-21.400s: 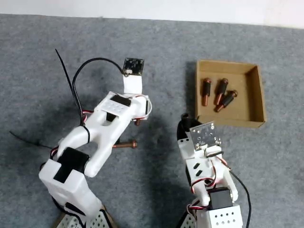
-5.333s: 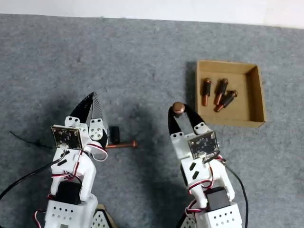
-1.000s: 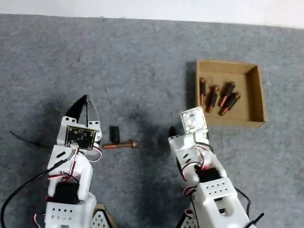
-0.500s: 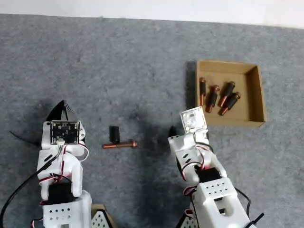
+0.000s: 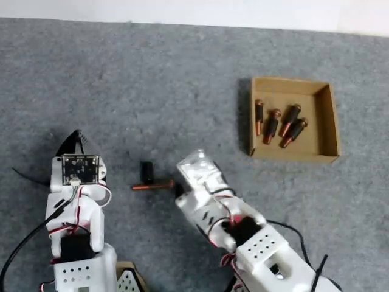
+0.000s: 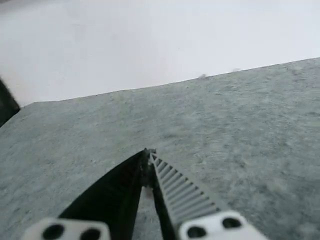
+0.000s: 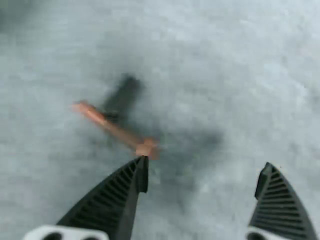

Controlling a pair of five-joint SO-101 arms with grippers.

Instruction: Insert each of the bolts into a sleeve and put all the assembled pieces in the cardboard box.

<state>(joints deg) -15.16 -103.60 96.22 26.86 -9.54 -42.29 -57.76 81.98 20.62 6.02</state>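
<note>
The bolt (image 5: 152, 185) lies flat on the grey bench (image 5: 152, 85), toward 7 o'clock from the middle of the high view, with its head turned to 3 o'clock. The short dark sleeve (image 5: 146, 171) lies just beside the shaft at its 12 o'clock side; I cannot tell if they touch. The cardboard box (image 5: 292, 81) stands well apart, at 2 o'clock from the bolt, and four assembled pieces (image 5: 270, 126) lie inside it.

The right pincer (image 7: 204, 175) is released, its jaws wide apart, and one fingertip is just beside the head of the bolt. The left pincer (image 6: 149, 156) is clenched on nothing and sits at 9 o'clock from the bolt, apart from it.

The bolt looks light, stiff and smooth, so I think it can roll or slip easily. It seems best to take it across the shaft close to the head, which leaves the far end free for the sleeve. The sleeve is probably light too, and should be held by its sides so that the hole stays open.
</note>
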